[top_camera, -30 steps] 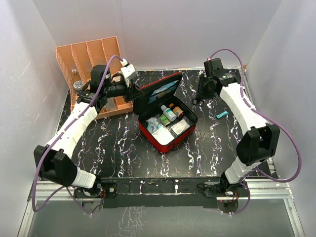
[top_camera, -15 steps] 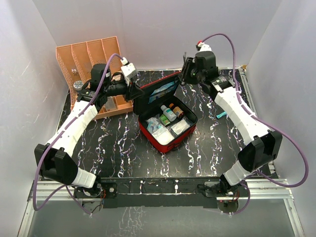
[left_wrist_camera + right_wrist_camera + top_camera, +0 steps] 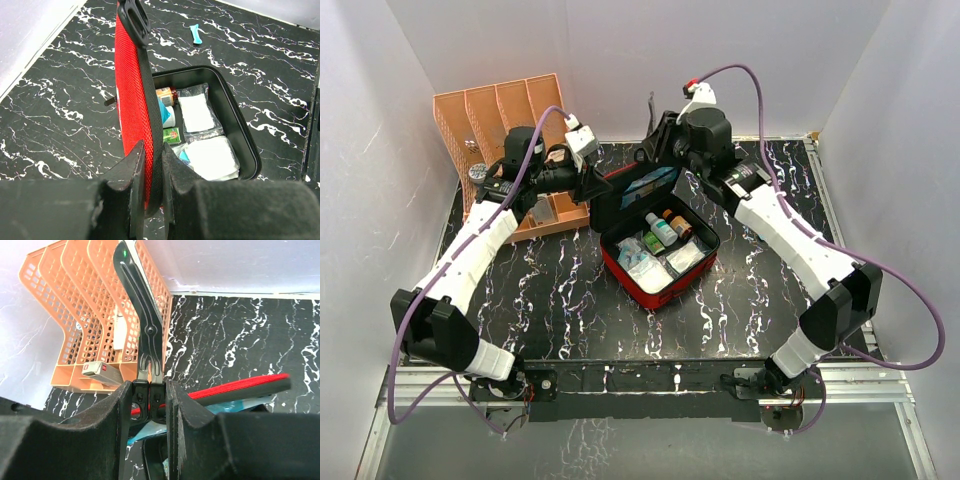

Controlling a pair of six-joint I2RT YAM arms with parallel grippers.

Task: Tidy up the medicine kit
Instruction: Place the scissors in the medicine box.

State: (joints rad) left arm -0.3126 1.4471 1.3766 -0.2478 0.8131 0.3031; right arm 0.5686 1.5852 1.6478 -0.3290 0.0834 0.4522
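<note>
The medicine kit [image 3: 650,298] lies open mid-table, a red soft case with black lining. In it are small bottles [image 3: 165,95] and white gauze packets [image 3: 197,112]. Its lid [image 3: 131,90] stands upright, and my left gripper [image 3: 152,150] is shut on the lid's black-trimmed edge. My right gripper [image 3: 150,385] hovers just behind the lid's top edge [image 3: 240,387]. It is shut on the handles of black angled scissors [image 3: 145,315], whose blades point up and away. In the top view the right gripper [image 3: 658,140] is above the lid's far side, close to the left gripper [image 3: 592,188].
An orange slotted rack [image 3: 485,115] stands at the back left with a small grey box [image 3: 102,374] in a slot. A teal strip [image 3: 195,34] lies on the black marbled table to the right of the kit. White walls close off the back and sides.
My right arm has swung from the back right corner leftward to above the kit's lid, carrying the scissors. The left arm and the lid have stayed put.
</note>
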